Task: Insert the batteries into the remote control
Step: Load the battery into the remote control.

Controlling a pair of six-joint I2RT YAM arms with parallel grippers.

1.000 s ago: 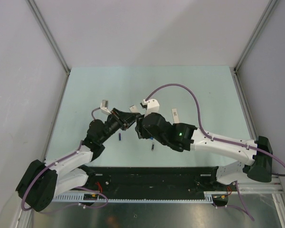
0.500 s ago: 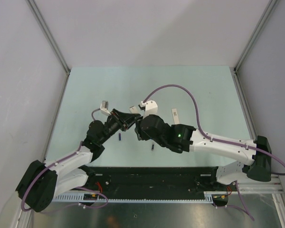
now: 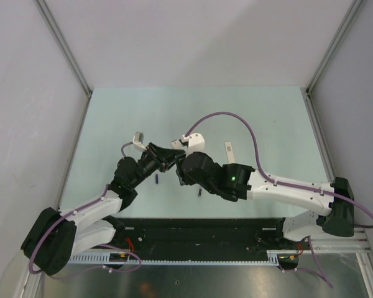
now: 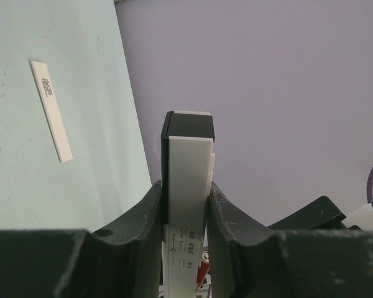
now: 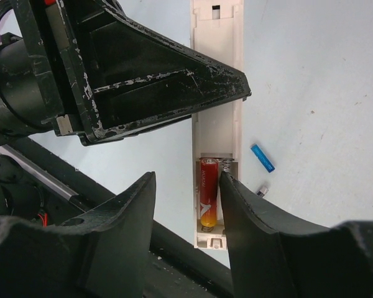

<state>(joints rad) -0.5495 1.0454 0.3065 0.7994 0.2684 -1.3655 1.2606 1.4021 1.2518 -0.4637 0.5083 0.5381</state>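
Note:
My left gripper (image 4: 186, 197) is shut on the remote control (image 4: 188, 167), a white bar with a black end, and holds it above the table. In the right wrist view the remote (image 5: 216, 81) shows its open battery compartment with a red battery (image 5: 208, 192) seated in one slot; the slot beside it shows a bare spring. My right gripper (image 5: 188, 180) is open and empty, with a finger on each side of that compartment end. A blue battery (image 5: 262, 158) and a dark one (image 5: 262, 189) lie on the table below. In the top view both grippers meet at the remote (image 3: 174, 144).
A flat white strip with dark print (image 4: 51, 110) lies on the pale green table, behind the right arm in the top view (image 3: 229, 149). A blue battery (image 3: 156, 180) and a dark battery (image 3: 199, 192) lie near the front. A black rail (image 3: 199, 233) runs along the near edge.
My right arm has edged left and a little nearer, closing in on the held remote. The left arm and the remote have hardly moved.

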